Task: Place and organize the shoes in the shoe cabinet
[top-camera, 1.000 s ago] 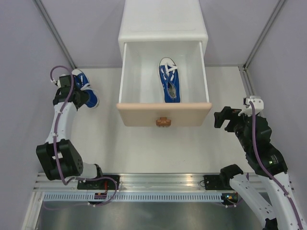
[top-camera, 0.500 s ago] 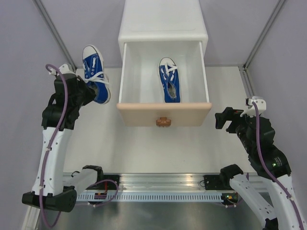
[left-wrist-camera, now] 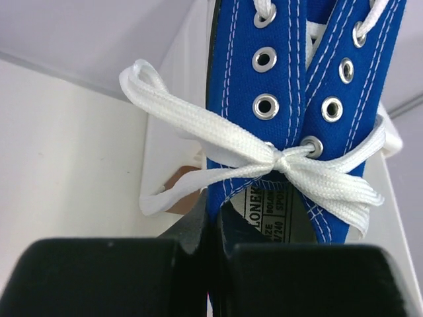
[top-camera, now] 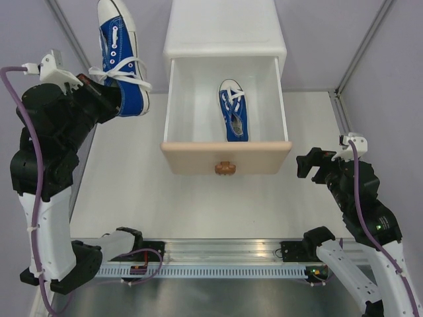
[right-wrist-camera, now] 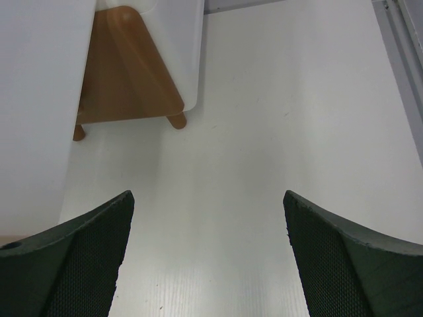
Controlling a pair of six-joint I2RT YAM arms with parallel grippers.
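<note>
A white shoe cabinet [top-camera: 225, 26] stands at the back of the table, with its beige upper drawer [top-camera: 225, 157] pulled open toward the arms. One blue sneaker, the stowed shoe [top-camera: 234, 111], lies in the right half of that drawer, toe toward the cabinet body.

High up and to the left of the cabinet, the left gripper [top-camera: 106, 102] has its jaws pressed together on the heel end of a second blue sneaker, the held shoe [top-camera: 119, 46]. Its toe points away from the arms. To the right of the cabinet's drawer front, the right gripper [top-camera: 314, 165] hangs with jaws spread wide, holding nothing.

The pinch takes only the heel edge, so the long toe end could swing or slip free as the arm travels toward the cabinet. The loose white laces [left-wrist-camera: 198, 125] dangle in loops and could catch on the drawer's left wall. If lowered too far right, the held shoe could land on the stowed shoe rather than beside it.
</note>
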